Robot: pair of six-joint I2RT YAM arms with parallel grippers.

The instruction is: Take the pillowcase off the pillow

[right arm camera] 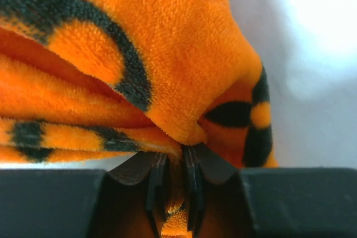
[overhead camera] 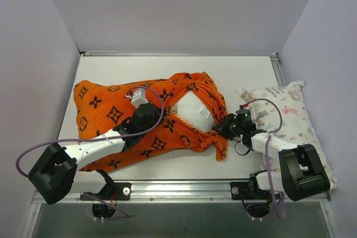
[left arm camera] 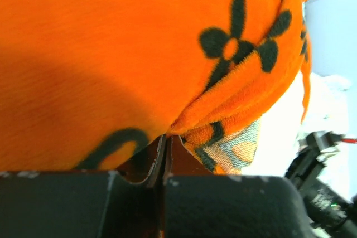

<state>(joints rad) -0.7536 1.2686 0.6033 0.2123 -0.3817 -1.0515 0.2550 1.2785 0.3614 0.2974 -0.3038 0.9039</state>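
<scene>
My right claw (right arm camera: 174,154) grips the pillowcase (overhead camera: 106,110) hem; left claw (left arm camera: 164,144) clenches cloth further left. The pillow (overhead camera: 192,112) shows between them, long axis left-right.

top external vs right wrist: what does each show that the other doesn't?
Top external only: the white pillow showing through an opening in the cover, the floral pillow at right, and both arms. Right wrist only: a close-up of jaws slightly open with an orange fold pinched between them. Both: the orange pillowcase and the right gripper holding it.
</scene>
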